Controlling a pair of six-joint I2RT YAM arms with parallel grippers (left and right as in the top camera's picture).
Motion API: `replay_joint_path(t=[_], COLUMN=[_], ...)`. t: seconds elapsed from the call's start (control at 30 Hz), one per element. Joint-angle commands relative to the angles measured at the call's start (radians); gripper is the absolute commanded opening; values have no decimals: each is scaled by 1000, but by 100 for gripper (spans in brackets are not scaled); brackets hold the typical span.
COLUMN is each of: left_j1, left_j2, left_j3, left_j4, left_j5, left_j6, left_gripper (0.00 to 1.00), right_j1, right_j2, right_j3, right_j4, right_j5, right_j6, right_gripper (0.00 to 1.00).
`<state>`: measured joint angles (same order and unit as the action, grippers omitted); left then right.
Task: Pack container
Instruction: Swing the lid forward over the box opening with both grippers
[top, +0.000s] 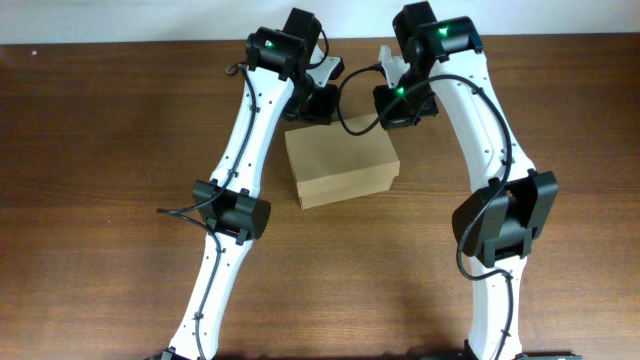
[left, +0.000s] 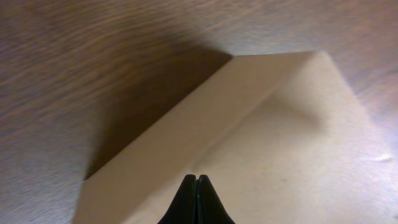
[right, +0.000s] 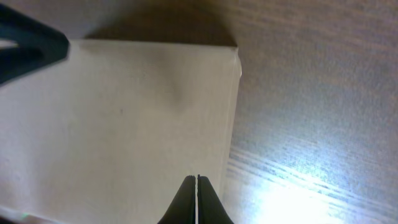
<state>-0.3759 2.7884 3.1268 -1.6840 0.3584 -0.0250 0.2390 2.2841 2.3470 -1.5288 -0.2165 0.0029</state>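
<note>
The container (top: 342, 166) is a plain tan cardboard box with its lid closed, at the middle of the table. It fills about half of the left wrist view (left: 280, 155) and the right wrist view (right: 124, 124). My left gripper (top: 318, 105) is shut and empty, its tips (left: 196, 180) over the box's far left top. My right gripper (top: 398, 108) is shut and empty, its tips (right: 197, 180) over the box's far right top edge. The left gripper's fingers show in the right wrist view (right: 28, 46) at the upper left.
The brown wooden table (top: 100, 150) surrounds the box on all sides. Both white arms reach from the near edge to the far side of the box. A black cable (top: 355, 125) loops between the two grippers.
</note>
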Motion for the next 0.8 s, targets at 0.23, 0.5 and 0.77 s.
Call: replay_joint_path(t=[0.23, 0.5, 0.77], left_j1=[3, 4, -4], left_j2=[-88, -169, -336], left_j3=[-4, -4, -154], left_j4=[-4, -4, -4], left_j5=[-232, -306, -410], left_j6=[-24, -23, -4], left_gripper=[2, 2, 2], right_j1=[4, 4, 9], right_j2=[-61, -89, -109], right_j3=[16, 16, 17], right_j4=[-50, -73, -94], right_j5=[19, 19, 56], right_j6=[-12, -14, -14], right_gripper=[4, 4, 4])
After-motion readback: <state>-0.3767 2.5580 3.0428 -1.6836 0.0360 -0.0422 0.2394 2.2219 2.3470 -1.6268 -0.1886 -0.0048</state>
